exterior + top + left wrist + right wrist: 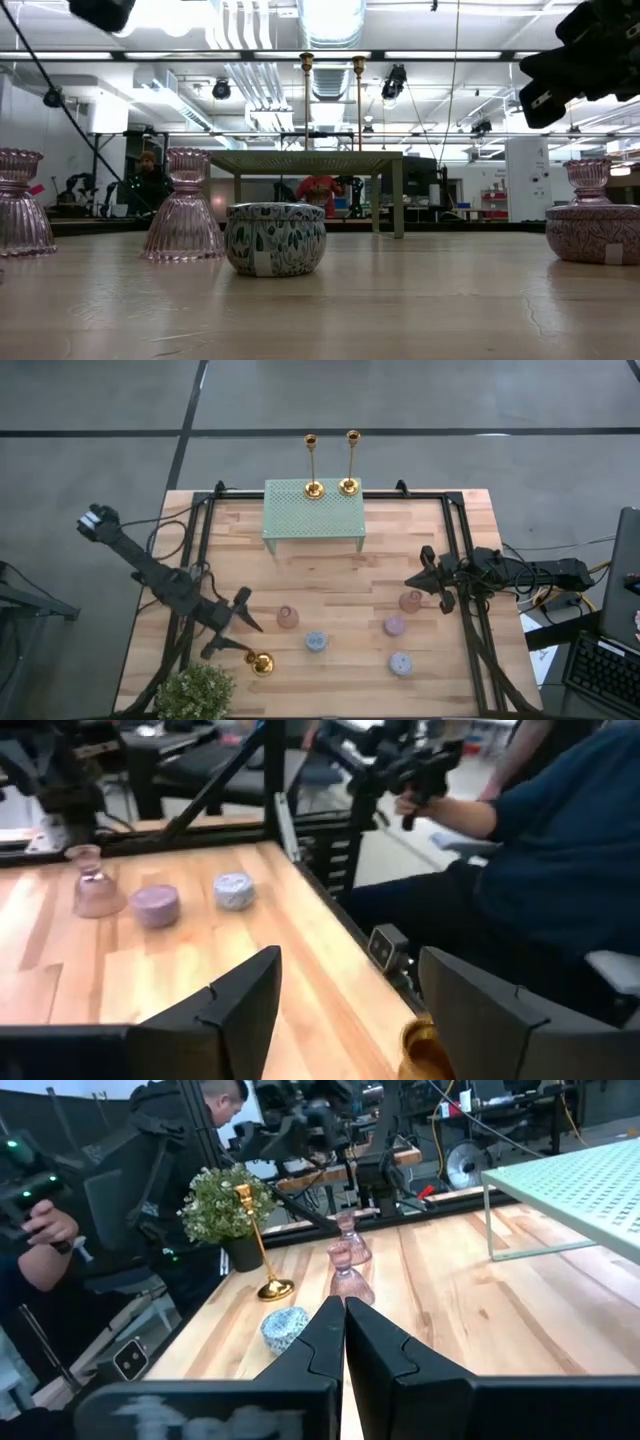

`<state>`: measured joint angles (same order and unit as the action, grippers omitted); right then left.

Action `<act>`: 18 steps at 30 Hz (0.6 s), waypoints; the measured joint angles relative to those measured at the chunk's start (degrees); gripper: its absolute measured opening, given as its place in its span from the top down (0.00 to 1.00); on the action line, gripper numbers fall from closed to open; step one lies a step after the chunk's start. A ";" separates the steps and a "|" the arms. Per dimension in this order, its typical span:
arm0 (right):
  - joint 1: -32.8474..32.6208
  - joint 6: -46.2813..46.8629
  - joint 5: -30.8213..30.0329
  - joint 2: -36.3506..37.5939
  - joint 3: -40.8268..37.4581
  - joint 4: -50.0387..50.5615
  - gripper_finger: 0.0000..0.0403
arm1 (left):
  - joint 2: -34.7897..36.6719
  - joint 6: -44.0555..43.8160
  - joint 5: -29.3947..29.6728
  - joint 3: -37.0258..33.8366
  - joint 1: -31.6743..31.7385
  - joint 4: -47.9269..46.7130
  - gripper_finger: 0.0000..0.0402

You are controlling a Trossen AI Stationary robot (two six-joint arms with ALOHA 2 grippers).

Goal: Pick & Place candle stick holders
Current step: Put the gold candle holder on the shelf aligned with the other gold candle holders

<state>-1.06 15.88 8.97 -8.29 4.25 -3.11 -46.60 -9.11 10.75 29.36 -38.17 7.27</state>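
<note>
Placed pair: two gold candle stick holders (331,462) stood upright at the 12 o'clock edge of the mint perforated riser (314,516), side by side, so I judge you had two of three set down

Third holder: the last gold candlestick (259,662) stood upright on the wooden table (330,575) toward 7 o'clock, just beside the potted plant (197,691), not yet lifted

Left gripper: your left gripper (228,629) hung at 7 o'clock with its fingers spread wide and empty; the brass candle cup showed just beyond one finger (497,1020) in its wrist view, so the jaws were not yet lined up to straddle the stem

Right gripper: your right gripper (345,1342) waited at 3 o'clock, fingers pressed together and holding nothing, parked clear of the left arm's work

Clutter: pink glass holders (288,617) and small round tins (315,642) sat between the arms at 6 o'clock, left where a lift toward 12 o'clock must pass over them

Bystander: a person in dark blue (560,850) sat off the table edge, holding a controller
</note>
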 joint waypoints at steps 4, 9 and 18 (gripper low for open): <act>0.00 0.02 0.01 0.01 -0.04 0.01 0.98 | -4.17 -1.52 4.69 4.50 -4.19 -6.88 0.41; -0.02 0.02 0.01 -0.12 -0.04 0.04 0.98 | -6.74 -6.05 5.01 7.22 -8.33 -7.68 0.41; -0.02 0.02 0.00 -0.09 -0.41 0.39 0.98 | -7.74 -10.88 13.02 7.02 -11.19 -13.99 0.41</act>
<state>-1.08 15.90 8.97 -8.38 3.84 -2.72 -54.33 -19.99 23.78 36.38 -49.35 -6.72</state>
